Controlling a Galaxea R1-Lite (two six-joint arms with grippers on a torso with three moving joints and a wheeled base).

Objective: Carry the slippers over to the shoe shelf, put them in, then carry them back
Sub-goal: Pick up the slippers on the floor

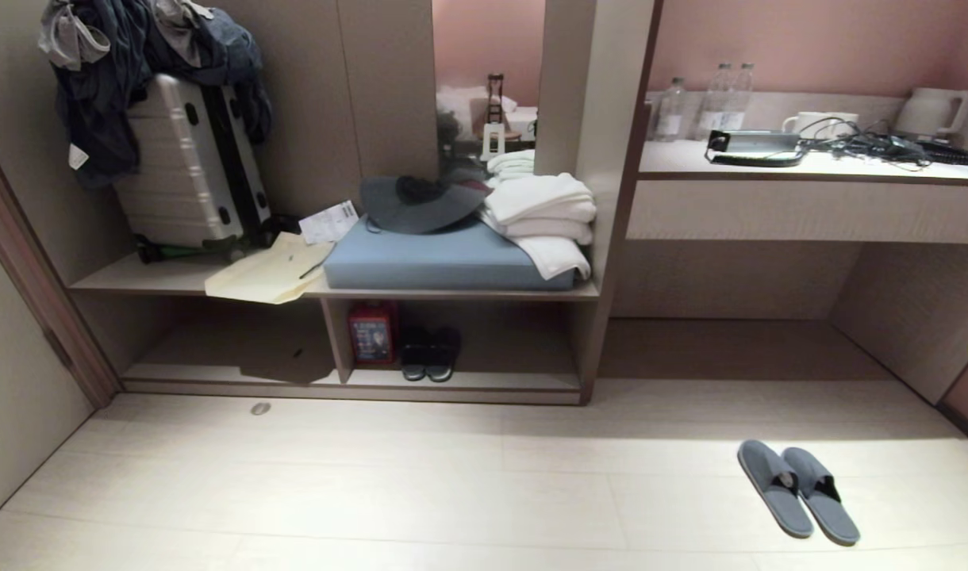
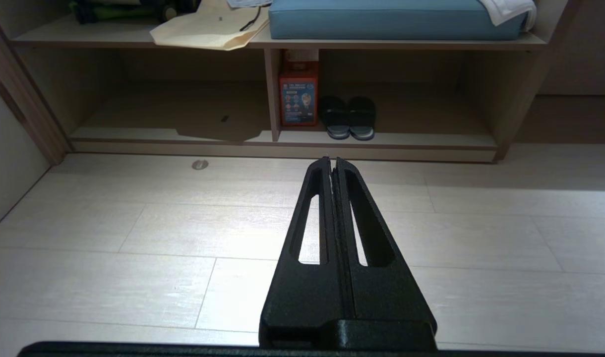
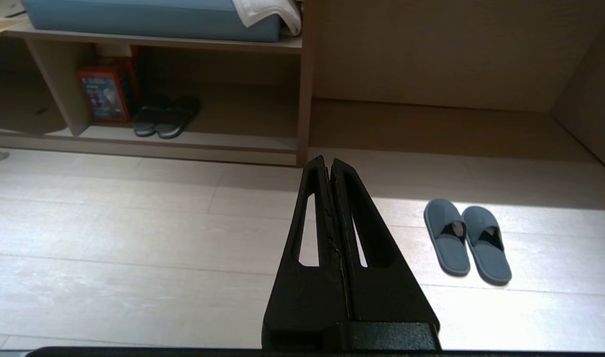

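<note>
Inside, dark shoes [image 1: 429,354] beside red box [image 1: 372,333].

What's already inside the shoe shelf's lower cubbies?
In the shoe shelf, the right cubby holds a red box beside the divider and a dark pair of slides. The left cubby shows only shadow; its back corners are too dark to check.

Two slippers [image 1: 797,492], three bottles [image 1: 714,99], one suitcase [image 1: 186,162].

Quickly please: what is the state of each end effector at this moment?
Left end effector: closed, holding nothing, above the floor.
Right end effector: closed, holding nothing; the slippers lie side by side on the floor.
</note>
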